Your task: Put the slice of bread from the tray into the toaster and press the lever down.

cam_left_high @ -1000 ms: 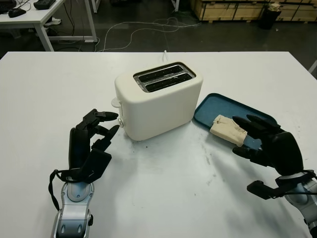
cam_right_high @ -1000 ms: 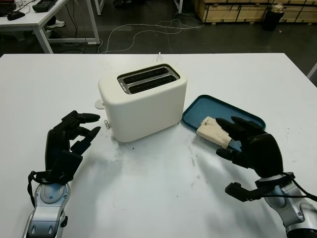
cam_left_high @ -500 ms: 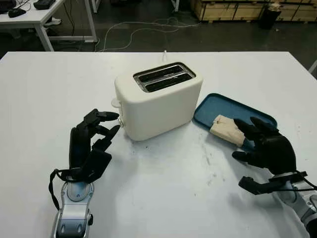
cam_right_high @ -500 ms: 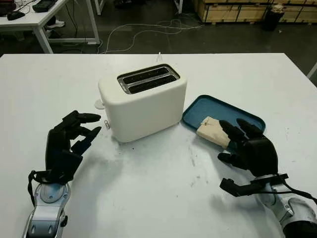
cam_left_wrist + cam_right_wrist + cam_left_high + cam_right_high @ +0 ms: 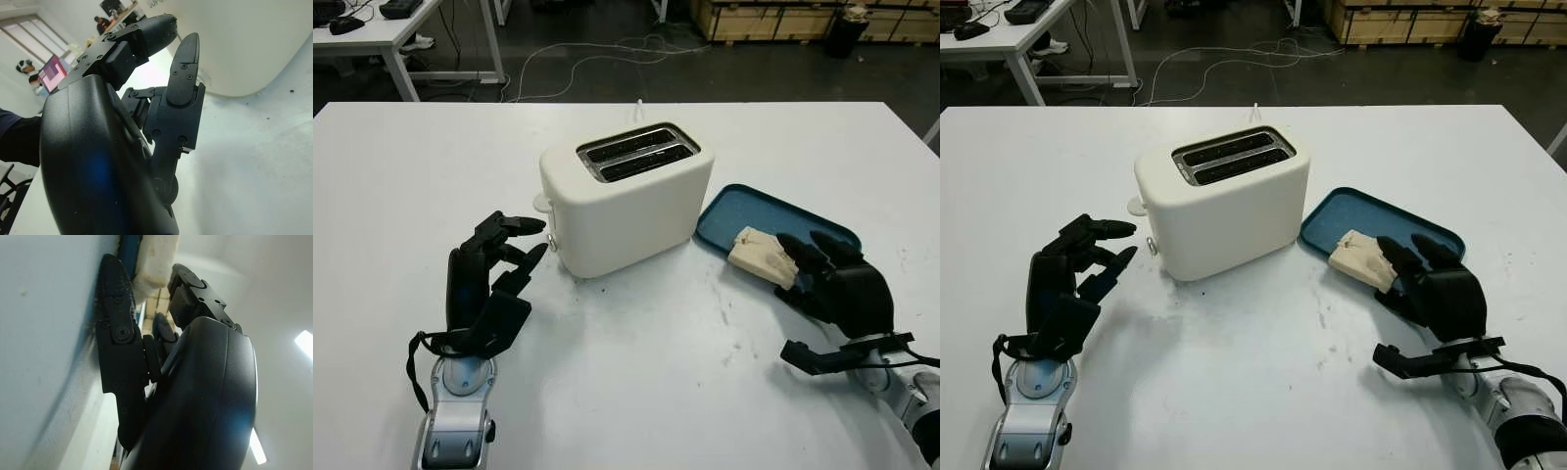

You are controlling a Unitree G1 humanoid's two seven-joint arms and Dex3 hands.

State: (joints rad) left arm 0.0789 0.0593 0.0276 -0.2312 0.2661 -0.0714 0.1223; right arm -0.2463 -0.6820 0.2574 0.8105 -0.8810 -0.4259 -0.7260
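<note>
A cream toaster (image 5: 626, 201) stands mid-table with two empty slots (image 5: 636, 154) on top and its lever (image 5: 541, 203) on the left end. To its right lies a blue tray (image 5: 744, 208) with the slice of bread (image 5: 756, 252) flat on its near edge. My right hand (image 5: 798, 257) is low at the bread's right end, open. Its fingers (image 5: 188, 289) reach over the bread (image 5: 154, 264) and its thumb (image 5: 115, 298) lies by the tray edge (image 5: 129, 249). My left hand (image 5: 514, 245) hovers mostly closed just left of the lever, apart from the toaster (image 5: 254, 44).
The white table (image 5: 636, 372) has free room in front of the toaster and between my hands. The toaster's cord (image 5: 639, 101) runs off the far edge. Beyond the table are a desk (image 5: 382, 34), floor cables and pallets.
My right hand has dropped lower, so its fingers now lie over the bread's right end. The bread has not moved. My left hand stayed in place.
</note>
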